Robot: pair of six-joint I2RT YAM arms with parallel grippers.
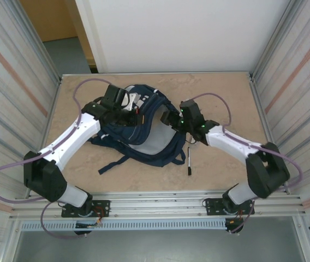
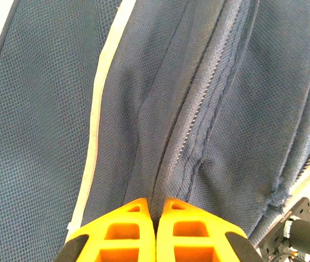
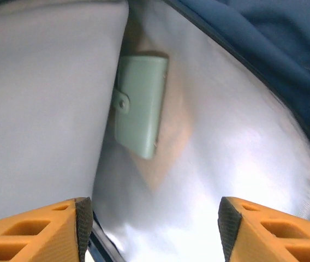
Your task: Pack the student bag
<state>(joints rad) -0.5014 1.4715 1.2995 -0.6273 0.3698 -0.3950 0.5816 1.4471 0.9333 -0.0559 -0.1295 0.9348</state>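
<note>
Wallet [image 3: 138,103] partly hidden in student bag [image 3: 269,38]

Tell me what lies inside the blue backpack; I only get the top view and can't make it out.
Observer: The right wrist camera shows a small green wallet lying inside the student bag, against its pale lining.
Operator: Is the right claw holding it?
Observer: No. The right gripper is open, its fingers wide apart and clear of the wallet.
Operator: And the left claw?
Observer: The left gripper is shut, pinching a fold of the bag's navy fabric beside a zip.
</note>
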